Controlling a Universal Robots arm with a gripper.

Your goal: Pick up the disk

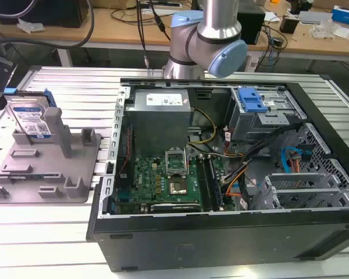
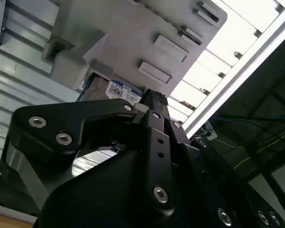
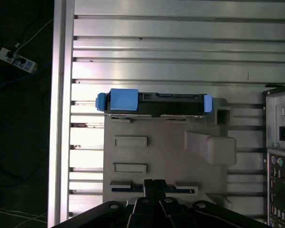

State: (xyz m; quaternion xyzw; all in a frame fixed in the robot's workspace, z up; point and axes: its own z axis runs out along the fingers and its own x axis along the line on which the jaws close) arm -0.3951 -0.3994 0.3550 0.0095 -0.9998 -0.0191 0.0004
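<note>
Disk point(image 1: 30, 119) stands on edge at the far end of the grey fixture point(image 1: 52, 174), label facing out, at the exterior view's left. It sits on the slatted table point(image 1: 46, 238), close beside the open PC case point(image 1: 221, 244). Arm point(image 1: 206, 35) rises behind the case.

In the first wrist view the gripper point(image 3: 154, 183) looks down on the fixture. The disk's top edge and blue rails point(image 3: 208, 103) show beyond it, with the fixture's slots between them. No contact with the disk. Fingers point(image 3: 150, 186) look pressed together with nothing between them (the second wrist view reads the same, one dark tip).

Pickup not started, by my read.

Risks as I judge them:
- Fingers together can't straddle the edge, so coming down like this would knock the disk or jam it in its slot.
- The top edge is thin and the metal smooth, so an off-centre pinch could tilt it against the posts.
- The rails may snag the fixture on a skewed lift.
</note>
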